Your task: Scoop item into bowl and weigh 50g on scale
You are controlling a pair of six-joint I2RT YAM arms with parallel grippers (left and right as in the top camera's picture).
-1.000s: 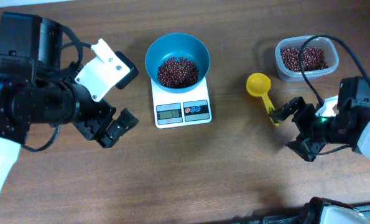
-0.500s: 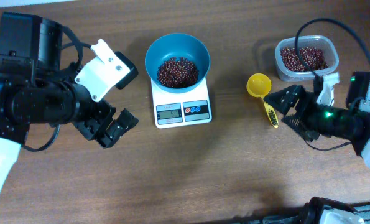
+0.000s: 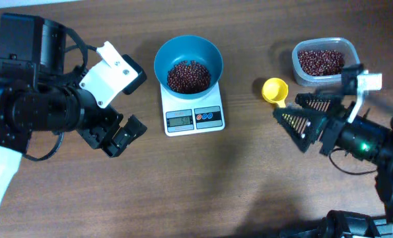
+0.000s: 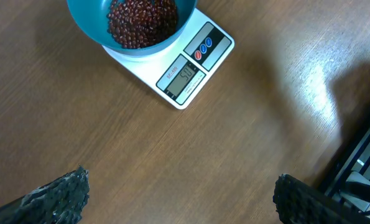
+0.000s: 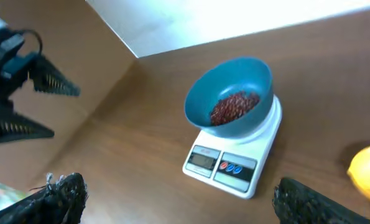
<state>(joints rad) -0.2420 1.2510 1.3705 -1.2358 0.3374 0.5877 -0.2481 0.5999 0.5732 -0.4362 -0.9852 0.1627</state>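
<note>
The beans (image 3: 188, 75) lie in a loose heap at the bottom of the teal bowl (image 3: 162, 58), which stands on the white scale (image 3: 193, 125) in the upper middle of the overhead view. In the left wrist view, the display (image 4: 185, 76) seems to read about fifty, though the digits are small. If so, the weighing looks done or nearly done.

More beans are in the clear container (image 3: 298, 71) at the upper right. The yellow scoop (image 3: 274, 90) lies on the bench (image 3: 236, 192) between the scale and that container. Its cup looks empty, and its handle runs under your right claw (image 3: 287, 106).

That claw has its fingers wide apart with nothing between them. Your left claw (image 3: 127, 137) sits at the left, well clear of the scale, and is also spread and empty.

The main risk now is spoiling a good reading:

- **Overshoot:** another scoopful would probably push the weight past the target.
- **Knocking the bowl:** it overhangs the scale, so a brush from either arm could shift or tip it and scatter beans.
- **Flicking the scoop:** the right claw is directly above the handle, so a careless descent could knock the scoop toward the scale.
</note>
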